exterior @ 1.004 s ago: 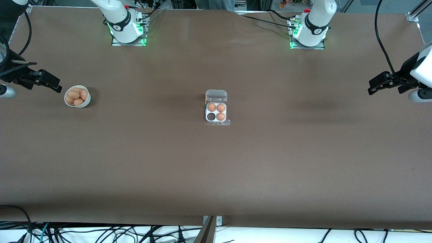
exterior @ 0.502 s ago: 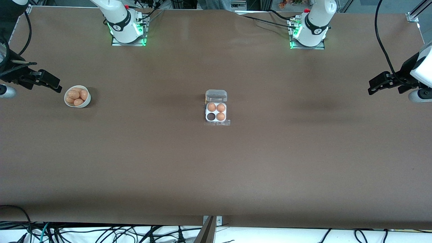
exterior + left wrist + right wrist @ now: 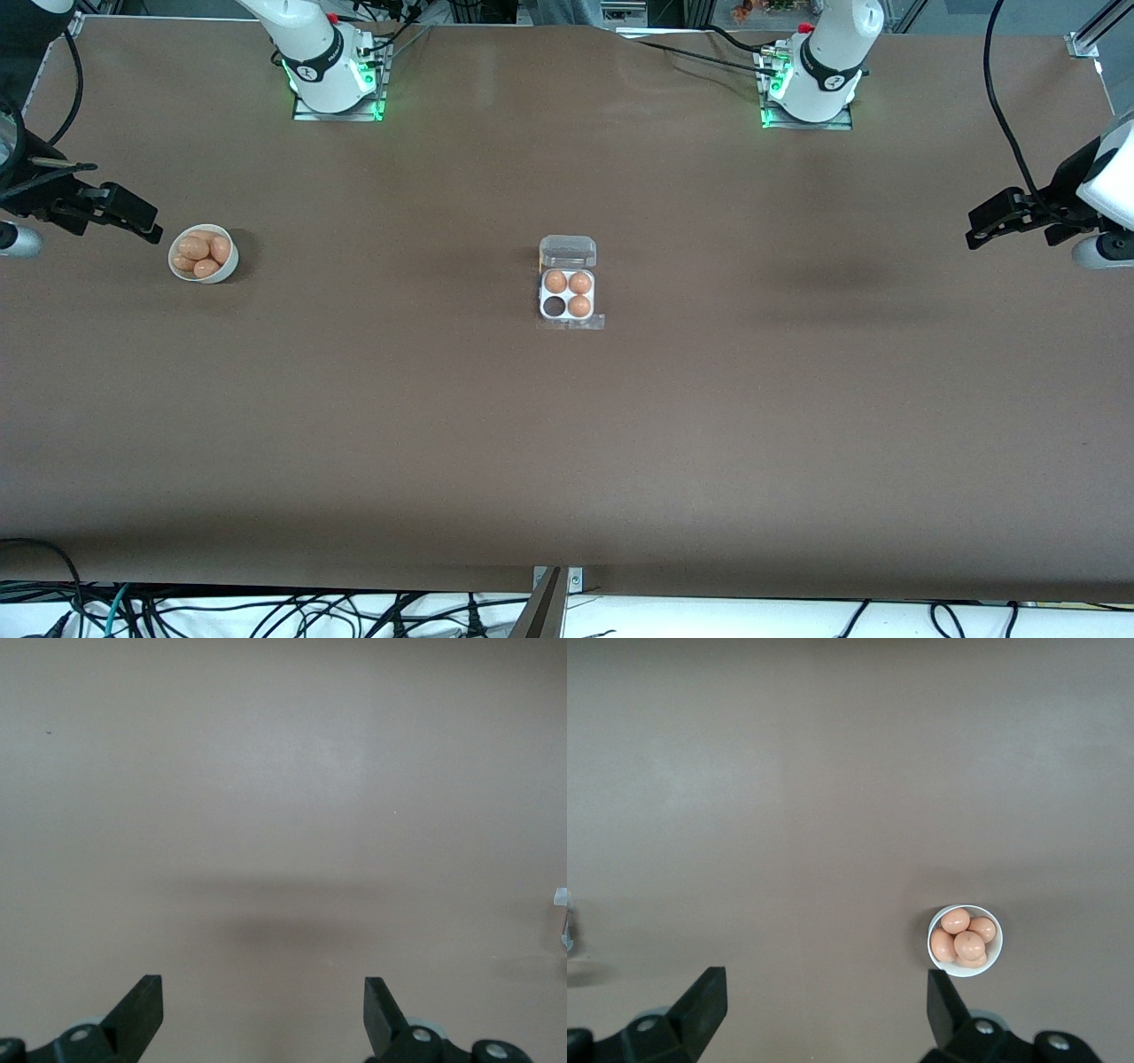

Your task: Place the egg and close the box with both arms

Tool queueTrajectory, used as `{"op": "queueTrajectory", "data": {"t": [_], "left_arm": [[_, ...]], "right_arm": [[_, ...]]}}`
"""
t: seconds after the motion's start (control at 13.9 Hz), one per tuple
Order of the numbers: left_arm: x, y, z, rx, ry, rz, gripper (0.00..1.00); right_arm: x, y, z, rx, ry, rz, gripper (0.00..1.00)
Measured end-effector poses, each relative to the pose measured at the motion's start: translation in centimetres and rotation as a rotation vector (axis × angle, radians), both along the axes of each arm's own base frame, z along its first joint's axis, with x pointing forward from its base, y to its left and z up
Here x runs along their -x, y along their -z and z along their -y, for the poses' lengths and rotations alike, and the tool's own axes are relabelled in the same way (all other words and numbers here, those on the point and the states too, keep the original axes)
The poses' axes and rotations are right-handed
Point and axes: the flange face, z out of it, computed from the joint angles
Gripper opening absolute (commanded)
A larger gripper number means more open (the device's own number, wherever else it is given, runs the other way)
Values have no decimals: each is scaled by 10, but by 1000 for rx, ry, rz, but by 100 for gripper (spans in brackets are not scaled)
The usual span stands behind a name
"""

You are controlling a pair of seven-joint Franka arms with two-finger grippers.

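Box (image 3: 567, 283), the clear-plastic egg carton, sits near the middle of the brown table (image 3: 567, 443), well apart from both arms.

Largest first: the table runs the full width of the front view. The right arm (image 3: 310, 49) and the left arm (image 3: 828, 58) rise from green-lit bases along the table edge farthest from the front camera, and both wait out at their own ends of the table.

The right gripper (image 3: 146, 226) hangs in the air at the right arm's end, just beside the bowl; its wrist view shows its fingers (image 3: 700, 1005) spread wide with nothing between them. The left gripper (image 3: 979, 229) hangs over the left arm's end of the table, its fingers (image 3: 142, 1010) likewise parted and empty.

The white bowl (image 3: 204, 253) stands toward the right arm's end and holds several brown eggs (image 3: 197, 250).

The box has its transparent lid (image 3: 568, 252) swung open on the side farther from the front camera. Three cells of the whitish tray hold eggs (image 3: 568, 288); the fourth cell (image 3: 555, 307), nearer the camera and toward the right arm's end, is dark and unfilled.
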Motion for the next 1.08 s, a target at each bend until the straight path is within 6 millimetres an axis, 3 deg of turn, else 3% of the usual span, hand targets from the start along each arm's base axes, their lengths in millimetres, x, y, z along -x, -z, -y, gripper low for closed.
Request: {"op": "queueTrajectory", "data": {"t": [1.08], "left_arm": [[0, 0, 0, 0, 0, 0, 100]], "right_arm": [[0, 0, 0, 0, 0, 0, 100]]}}
